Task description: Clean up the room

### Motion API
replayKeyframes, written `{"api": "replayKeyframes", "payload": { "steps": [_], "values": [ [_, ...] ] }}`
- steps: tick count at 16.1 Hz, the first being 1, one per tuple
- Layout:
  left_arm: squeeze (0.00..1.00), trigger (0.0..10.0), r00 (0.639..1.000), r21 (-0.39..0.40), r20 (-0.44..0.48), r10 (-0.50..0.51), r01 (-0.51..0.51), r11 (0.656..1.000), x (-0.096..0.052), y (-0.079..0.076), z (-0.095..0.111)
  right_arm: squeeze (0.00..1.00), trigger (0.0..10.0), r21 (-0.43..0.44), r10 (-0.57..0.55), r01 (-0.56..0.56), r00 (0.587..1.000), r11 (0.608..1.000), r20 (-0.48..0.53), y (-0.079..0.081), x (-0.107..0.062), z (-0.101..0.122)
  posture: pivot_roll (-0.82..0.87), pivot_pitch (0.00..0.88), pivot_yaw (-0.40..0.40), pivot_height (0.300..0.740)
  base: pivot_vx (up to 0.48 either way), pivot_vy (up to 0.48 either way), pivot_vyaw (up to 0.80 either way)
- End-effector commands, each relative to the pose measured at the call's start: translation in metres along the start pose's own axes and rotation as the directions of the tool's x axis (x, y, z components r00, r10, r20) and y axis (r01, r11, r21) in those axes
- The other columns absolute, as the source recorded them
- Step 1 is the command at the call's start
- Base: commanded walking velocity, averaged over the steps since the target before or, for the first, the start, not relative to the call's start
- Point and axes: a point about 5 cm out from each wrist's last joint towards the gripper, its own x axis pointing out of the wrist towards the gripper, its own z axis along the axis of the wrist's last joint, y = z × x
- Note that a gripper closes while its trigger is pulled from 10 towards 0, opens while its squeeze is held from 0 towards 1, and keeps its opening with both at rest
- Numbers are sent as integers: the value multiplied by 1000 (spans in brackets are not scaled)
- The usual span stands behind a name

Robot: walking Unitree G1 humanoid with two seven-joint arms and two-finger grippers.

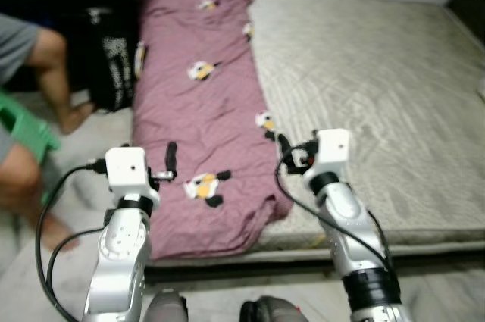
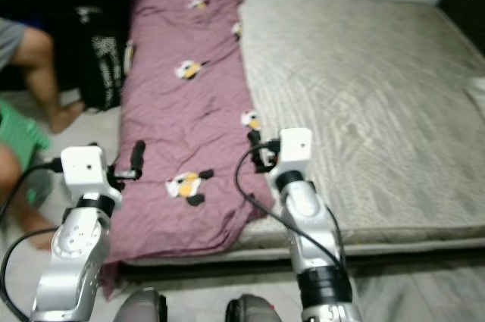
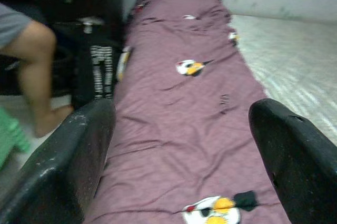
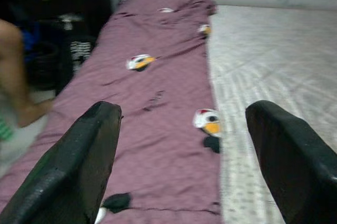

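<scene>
Showing one blanket (image 1: 201, 102), one mattress (image 1: 379, 102), two pincers

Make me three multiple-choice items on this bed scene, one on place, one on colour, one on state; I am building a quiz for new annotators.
1. Where does the blanket lie on the mattress?
A. along the robot's left side
B. along the robot's right side
C. across the foot end only

2. What colour is the blanket?
A. green
B. mauve with small bird-like prints
C. plain white

3. How do the left gripper and right gripper stand?
A. both shut on the blanket
B. both open above the blanket
C. left shut, right open

Answers: 1 A, the blanket runs in a long strip down the left side while the right side is bare mattress. 2 B, the cloth is mauve with white, yellow and black prints. 3 B, each wrist view shows two fingers wide apart with blanket between them.
</scene>
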Motion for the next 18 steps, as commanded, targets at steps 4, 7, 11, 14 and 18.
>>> {"api": "replayKeyframes", "payload": {
  "steps": [4,7,11,14,18],
  "values": [
    [0,10000,1000,20,3,17,-17,1000,-15,9,1,0,10000,-6,-28,28,999,1000,-20,-8,-5,-4,92,123,-61,740,0,0,-706],
    [0,10000,993,70,62,97,-101,992,-26,21,8,0,10000,-3,-37,37,999,999,-16,-9,-6,-5,98,127,-60,740,0,0,0],
    [0,10000,993,17,85,86,-88,996,-37,22,10,0,10000,-5,-31,31,999,1000,-10,-6,-5,-4,105,135,-64,740,0,0,0],
    [0,10000,996,14,59,68,-69,997,-35,20,6,0,10000,-2,-26,26,1000,1000,-8,-5,-5,-3,101,139,-63,711,0,0,0],
    [0,10000,995,15,46,85,-86,996,-34,21,4,0,10000,-3,-27,27,1000,1000,-7,-5,-4,-3,97,144,-62,661,0,0,0]
  ]
}}
